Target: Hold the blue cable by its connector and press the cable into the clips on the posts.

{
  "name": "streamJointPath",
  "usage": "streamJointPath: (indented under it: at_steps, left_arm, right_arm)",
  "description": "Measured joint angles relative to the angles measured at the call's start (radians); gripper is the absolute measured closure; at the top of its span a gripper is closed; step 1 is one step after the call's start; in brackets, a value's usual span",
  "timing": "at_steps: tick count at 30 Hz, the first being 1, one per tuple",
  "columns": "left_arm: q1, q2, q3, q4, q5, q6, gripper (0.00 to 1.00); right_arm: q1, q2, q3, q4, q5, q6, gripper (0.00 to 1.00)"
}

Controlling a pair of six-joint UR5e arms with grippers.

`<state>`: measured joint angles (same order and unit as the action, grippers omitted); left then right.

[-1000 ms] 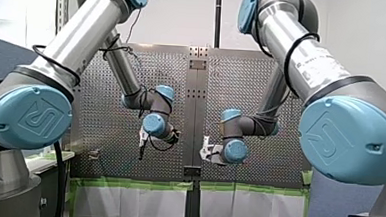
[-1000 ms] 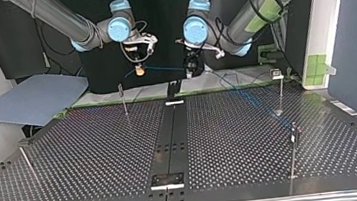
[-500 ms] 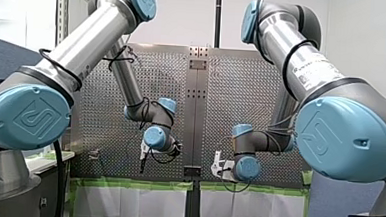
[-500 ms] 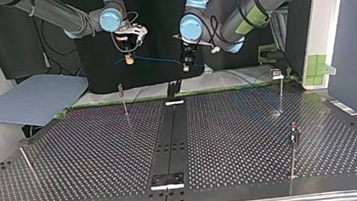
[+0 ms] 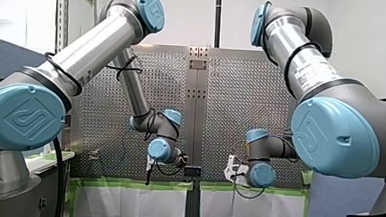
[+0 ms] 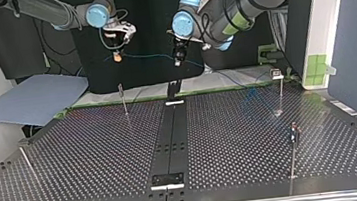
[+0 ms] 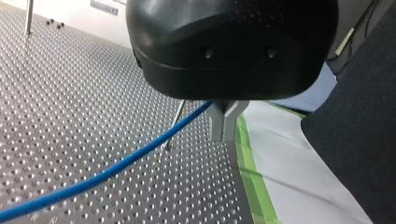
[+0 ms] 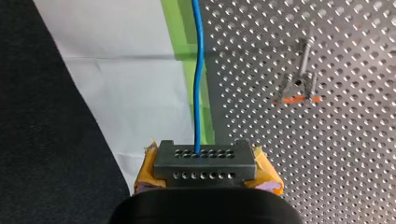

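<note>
1. Perforated steel table (image 6: 96, 154): both grippers hang in the air near its arm-side edge, higher than the post tops in top view.
2. Thin blue cable (image 7: 116, 165): off the table, none in a clip yet. Spans betw. the two grippers, then drops past my L one twd the table at top view's right.
3. Thin metal posts w/ clips (image 6: 123, 100): one shows below my R gripper in top view. Step in hand, I judge: bring the span down onto a first clip. To do it well, keep the span taut, line it over the clip slot before lowering, move both arms together and press straight down. Slack or skew prob. lets the cable slip beside the post.
4. My L gripper (image 7: 224, 133), black w/ metal fingers: tips together, cable running through the fork above them. Closed round the cable, prob. a loose guide.
5. My R gripper (image 6: 118, 56): yellow pads (image 8: 145, 175) clamped either side of the small grey perforated connector block (image 8: 205, 161). Cable exits its front face straight ahead.
</note>
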<state>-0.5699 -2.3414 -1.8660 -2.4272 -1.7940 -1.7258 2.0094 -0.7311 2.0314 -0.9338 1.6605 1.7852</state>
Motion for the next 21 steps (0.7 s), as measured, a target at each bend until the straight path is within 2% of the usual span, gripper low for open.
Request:
streamJointPath:
  at_steps: [6,11,16,21]
  left_arm:
    - [-0.035,-0.041,0.050,-0.034,-0.008,0.001,1.00]
    - [-0.080,-0.086,0.098,-0.042,-0.040,-0.019,1.00]
    - [-0.127,-0.126,0.145,-0.058,-0.069,-0.028,1.00]
    - [-0.163,-0.165,0.185,-0.064,-0.078,-0.024,1.00]
  right_arm:
    - [-0.047,0.000,0.000,-0.047,-0.025,0.017,1.00]
    - [-0.081,0.000,-0.007,-0.090,-0.035,0.019,1.00]
    - [-0.105,0.000,-0.019,-0.118,-0.041,0.011,1.00]
    - [-0.129,0.000,-0.030,-0.123,-0.043,-0.011,1.00]
